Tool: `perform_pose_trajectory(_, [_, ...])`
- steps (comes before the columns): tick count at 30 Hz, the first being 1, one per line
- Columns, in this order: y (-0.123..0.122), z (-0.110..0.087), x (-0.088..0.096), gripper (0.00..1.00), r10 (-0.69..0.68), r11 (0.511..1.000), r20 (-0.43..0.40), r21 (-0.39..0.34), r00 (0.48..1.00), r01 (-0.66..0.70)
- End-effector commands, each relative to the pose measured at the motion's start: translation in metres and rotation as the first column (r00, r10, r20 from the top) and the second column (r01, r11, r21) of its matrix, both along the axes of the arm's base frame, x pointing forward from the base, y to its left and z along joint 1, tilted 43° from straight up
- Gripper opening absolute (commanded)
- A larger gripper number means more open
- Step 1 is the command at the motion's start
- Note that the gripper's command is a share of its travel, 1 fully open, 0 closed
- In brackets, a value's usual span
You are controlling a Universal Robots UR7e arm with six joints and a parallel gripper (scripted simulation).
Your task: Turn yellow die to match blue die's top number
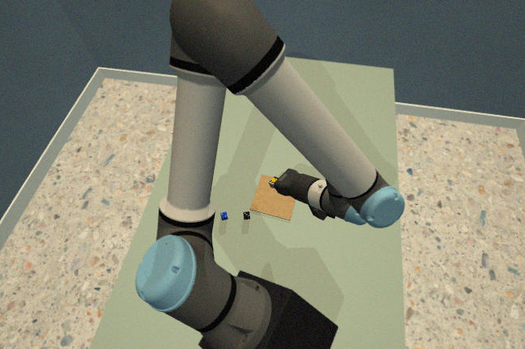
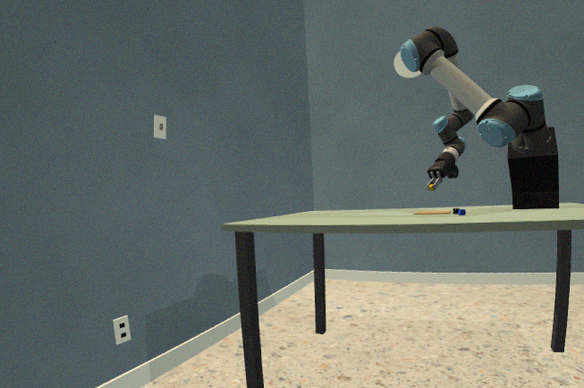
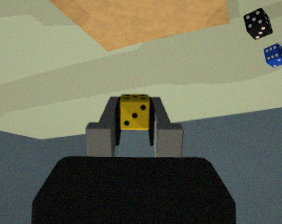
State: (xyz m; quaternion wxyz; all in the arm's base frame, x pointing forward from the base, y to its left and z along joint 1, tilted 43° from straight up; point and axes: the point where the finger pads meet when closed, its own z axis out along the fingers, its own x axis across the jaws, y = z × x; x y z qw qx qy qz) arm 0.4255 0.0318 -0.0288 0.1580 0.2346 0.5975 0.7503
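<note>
Three dice show from the top view: the yellow die (image 1: 272,179) pinched at the tip of the gripper (image 1: 274,181), and the blue die (image 1: 223,215) and black die (image 1: 246,215) side by side on the green table (image 1: 353,247), just off the tan mat (image 1: 272,201). The gripper reaches in slantwise over the mat's far corner, so the held cube sits about above that corner rather than the middle.

From the exterior view, the yellow die hangs well above the table, and the wrist is tilted, fingers (image 2: 435,179) pointing down and away from the robot's base. The mat reads as a thin flat sheet; the two loose dice lie near its base-side edge.

In the wrist view, the jaws stand fairly narrow, clamped on two opposite sides of the yellow die, whose visible face carries three black pips. The mat, matte and cardboard-like, lies ahead and below. The blue die's pips are too small to count, so the needed turn cannot be judged here.
</note>
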Motion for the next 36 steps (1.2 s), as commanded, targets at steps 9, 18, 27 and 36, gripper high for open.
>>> perform_pose_trajectory(9, [0.000, -0.001, 0.000, 0.40, -0.004, 0.998, 0.046, 0.061, 0.999, 0.001])
perform_pose_trajectory(18, [0.003, -0.005, 0.001, 0.40, -0.003, 0.998, 0.047, 0.061, 0.999, 0.000])
perform_pose_trajectory(27, [0.017, -0.020, 0.007, 0.40, -0.003, 0.998, 0.047, 0.061, 0.999, 0.000])
perform_pose_trajectory(36, [0.038, -0.044, 0.016, 0.40, -0.003, 0.998, 0.047, 0.061, 0.999, 0.000])
